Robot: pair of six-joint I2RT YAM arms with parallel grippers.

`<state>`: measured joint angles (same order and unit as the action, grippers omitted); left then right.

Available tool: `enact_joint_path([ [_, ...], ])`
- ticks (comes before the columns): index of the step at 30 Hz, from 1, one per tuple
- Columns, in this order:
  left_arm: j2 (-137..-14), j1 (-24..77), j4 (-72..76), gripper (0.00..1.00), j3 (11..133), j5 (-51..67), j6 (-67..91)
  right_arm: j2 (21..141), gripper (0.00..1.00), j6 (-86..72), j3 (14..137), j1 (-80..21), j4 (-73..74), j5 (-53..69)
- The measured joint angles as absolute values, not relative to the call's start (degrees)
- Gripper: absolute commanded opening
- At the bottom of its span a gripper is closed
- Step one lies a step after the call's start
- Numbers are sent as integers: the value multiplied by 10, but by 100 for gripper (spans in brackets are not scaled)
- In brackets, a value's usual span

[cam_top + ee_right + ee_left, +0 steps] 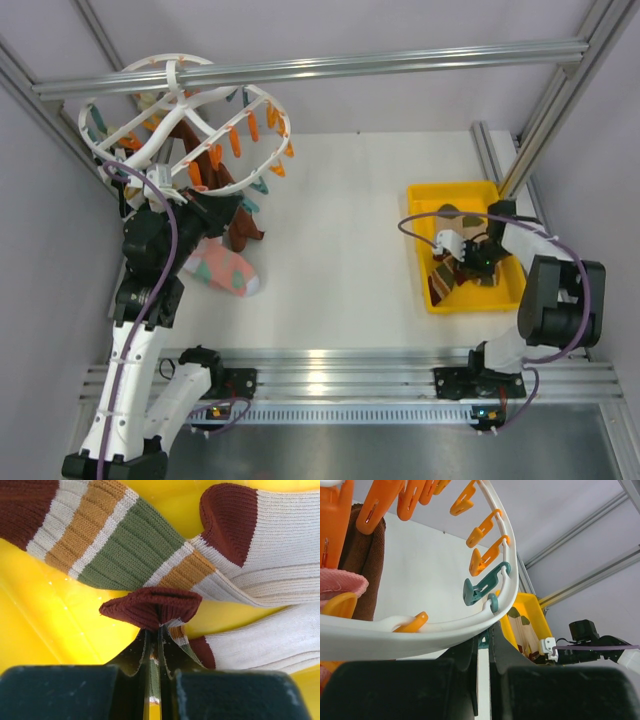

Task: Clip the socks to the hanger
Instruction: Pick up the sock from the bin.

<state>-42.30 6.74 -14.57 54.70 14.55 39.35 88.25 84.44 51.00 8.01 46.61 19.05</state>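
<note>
The white ring hanger (112,146) hangs at the back left with orange and teal clips. In the left wrist view its rim (445,630) crosses just above my fingers. My left gripper (195,200) (485,632) is under the rim, shut on a small teal clip (483,641). A maroon-brown sock (242,228) and a pink sock with mint and orange patches (225,268) hang below the hanger. My right gripper (470,262) (159,630) is in the yellow tray (455,190), shut on the maroon cuff of a striped sock (150,607).
One more sock lies in the tray: a beige one with a green toe, a maroon heel (260,525) and a striped maroon, ochre and green length (115,545). An aluminium rail (400,62) runs across the back above the hanger. Frame posts stand at both sides.
</note>
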Motion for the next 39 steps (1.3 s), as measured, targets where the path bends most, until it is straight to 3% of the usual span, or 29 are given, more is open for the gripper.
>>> enact_joint_path([
  [5,-423,67,-146,0,547,146,393,863,0,837,544,98,509,200],
  [12,-422,67,-145,0,547,147,393,848,0,793,751,153,574,271],
  [21,-422,67,-139,0,547,151,393,824,0,575,963,133,540,390],
  [32,-422,67,-133,0,547,156,394,795,0,288,976,-109,333,398],
  [39,-422,67,-123,0,546,163,405,795,0,198,832,-298,217,331],
])
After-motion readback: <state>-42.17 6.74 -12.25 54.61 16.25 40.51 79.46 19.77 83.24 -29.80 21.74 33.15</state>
